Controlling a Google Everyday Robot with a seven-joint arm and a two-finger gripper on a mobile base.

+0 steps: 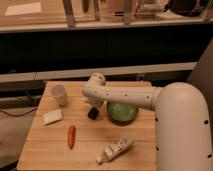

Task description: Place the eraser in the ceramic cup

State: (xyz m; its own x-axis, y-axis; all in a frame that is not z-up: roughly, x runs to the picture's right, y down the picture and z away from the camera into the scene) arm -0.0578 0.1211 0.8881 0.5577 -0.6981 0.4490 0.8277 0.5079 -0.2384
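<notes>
The off-white ceramic cup (59, 94) stands upright at the table's back left. My gripper (93, 113) hangs from the white arm (125, 96) and points down at the table's middle, right of the cup and just left of the green bowl (121, 111). A small dark shape shows at the gripper's lower end. It is the black eraser, not part of the gripper. The eraser lies apart on the table.
A pale flat block (52, 117) lies front left of the cup. An orange carrot (71, 136) lies nearer the front. A white tube-like object (115, 149) lies at the front middle. The wooden table (45, 150) ends at the left and front.
</notes>
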